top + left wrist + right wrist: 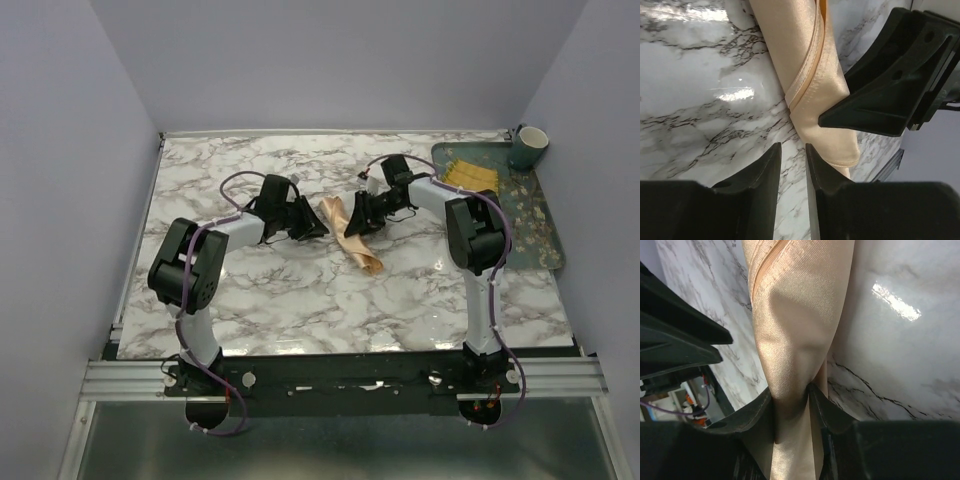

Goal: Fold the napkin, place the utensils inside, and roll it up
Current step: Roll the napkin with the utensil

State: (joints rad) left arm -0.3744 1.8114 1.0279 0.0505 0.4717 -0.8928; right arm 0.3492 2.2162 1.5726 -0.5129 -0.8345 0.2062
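The peach-orange napkin (352, 238) lies as a long twisted roll, diagonal on the marble table (300, 300). My right gripper (353, 224) is shut on the roll, and the right wrist view shows the napkin (795, 315) pinched between the jaws of the right gripper (790, 390). My left gripper (320, 229) sits just left of the roll. In the left wrist view the left gripper (793, 146) has a narrow gap with only marble in it, beside the napkin (810, 75). The right gripper's fingers (880, 100) press the roll from the other side. No utensils are in view.
A green tray (530, 225) at the right edge holds a yellow checked cloth (468, 172). A green mug (528, 145) stands at its far corner. Grey walls enclose the table on three sides.
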